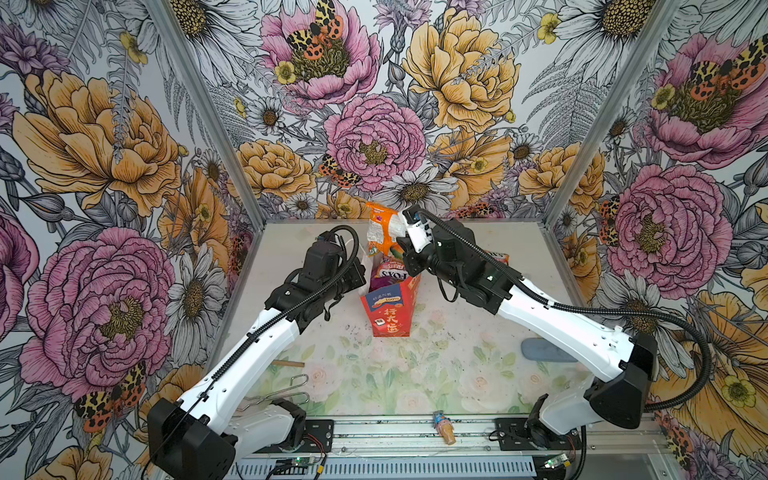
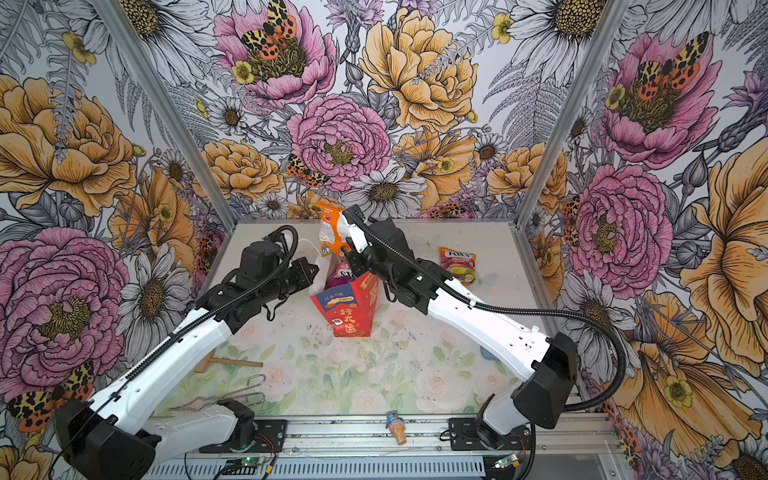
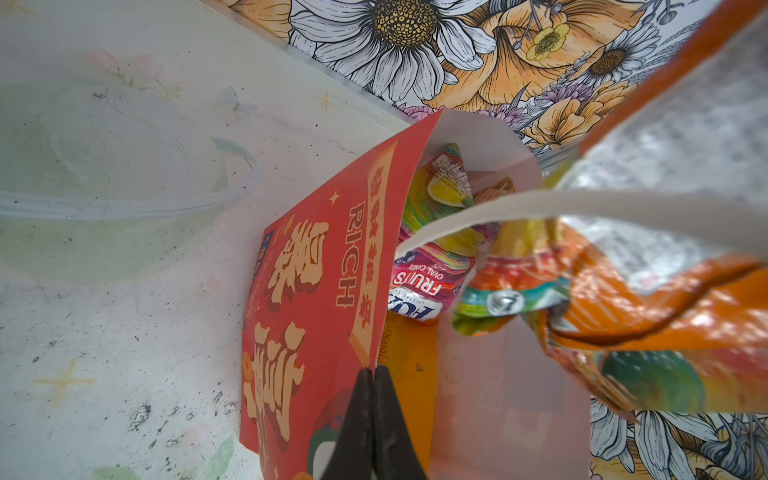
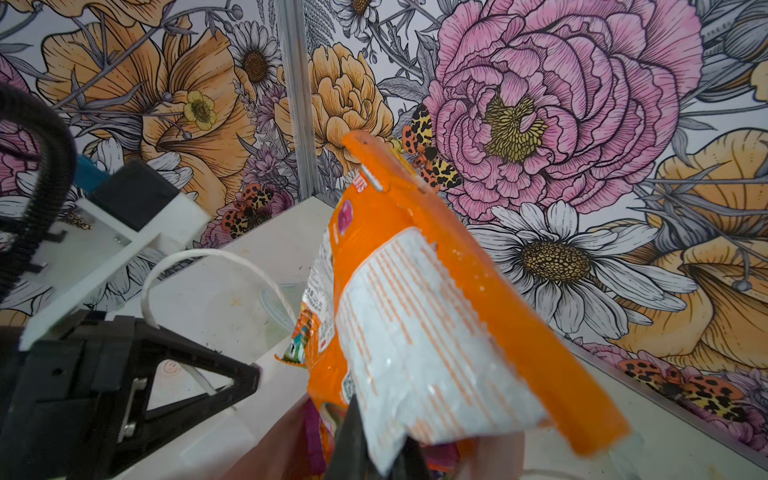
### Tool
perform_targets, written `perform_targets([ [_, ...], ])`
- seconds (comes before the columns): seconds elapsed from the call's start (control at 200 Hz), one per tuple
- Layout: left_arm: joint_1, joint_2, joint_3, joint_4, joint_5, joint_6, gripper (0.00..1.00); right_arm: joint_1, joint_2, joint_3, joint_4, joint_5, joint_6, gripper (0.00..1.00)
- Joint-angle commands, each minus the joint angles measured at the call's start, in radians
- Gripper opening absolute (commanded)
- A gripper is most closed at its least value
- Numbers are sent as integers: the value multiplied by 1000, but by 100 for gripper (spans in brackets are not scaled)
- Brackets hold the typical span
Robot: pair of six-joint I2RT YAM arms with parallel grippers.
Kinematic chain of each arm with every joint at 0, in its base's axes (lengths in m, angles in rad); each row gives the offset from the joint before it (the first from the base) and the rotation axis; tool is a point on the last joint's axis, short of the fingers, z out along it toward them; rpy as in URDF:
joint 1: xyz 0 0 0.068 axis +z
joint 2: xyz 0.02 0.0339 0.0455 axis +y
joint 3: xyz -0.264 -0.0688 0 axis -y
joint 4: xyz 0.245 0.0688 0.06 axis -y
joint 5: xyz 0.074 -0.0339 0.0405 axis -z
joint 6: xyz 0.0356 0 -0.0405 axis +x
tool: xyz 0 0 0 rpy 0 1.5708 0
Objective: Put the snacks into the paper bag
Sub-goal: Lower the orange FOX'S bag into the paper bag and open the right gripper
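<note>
left gripper [image 3: 372, 374] is clamped on the bag [image 3: 316, 291] rim, red wall pinched between the tips, which props the mouth open. Bag stands upright mid-desk [image 2: 415, 353] in both top views. Inside: FOX'S pack [image 3: 428, 286] on top, purple pack [image 1: 380, 284] beside it, orange pack [image 3: 409, 361] against the near wall; anything deeper is hidden. Looks close to full, and thin paper walls will likely buckle or tip if pushed. orange-white pack [image 4: 415, 311] is over the mouth with one corner dipping in and most of it sticking up. right gripper [image 4: 380, 449] is closed on its lower part. Film looks light, crinkly, slick and floppy. Best hold is probably the flat sealed edge, not the puffy belly. I'd feed it in end-first. second FOX'S pack [image 2: 457, 264] lies flat on the desk, well apart to the right, not yet bagged.
</note>
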Motion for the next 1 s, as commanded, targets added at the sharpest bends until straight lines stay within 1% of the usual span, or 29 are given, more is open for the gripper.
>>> perform_targets([
  [0.0, -8, -19, 6, -20, -14, -3, 0, 7, 4, -11, 57, 22, -59, 0],
  [0.175, -4, -23, 2, -20, -16, -3, 0, 6, 7, -38, 65, 54, -88, 0],
  [0.46, -4, -21, 0, -21, -13, -4, 0, 12, 21, -70, 92, 41, -141, 0],
  [0.57, -3, -24, -1, -20, -16, -4, 0, 16, 29, -73, 93, 39, -140, 0],
  [0.811, -1, -25, -1, -19, -15, -6, 0, 28, -12, -109, 108, 40, -122, 0],
  [0.996, -2, -25, -4, -19, -13, -6, 0, 30, -44, -179, 155, 32, -154, 0],
])
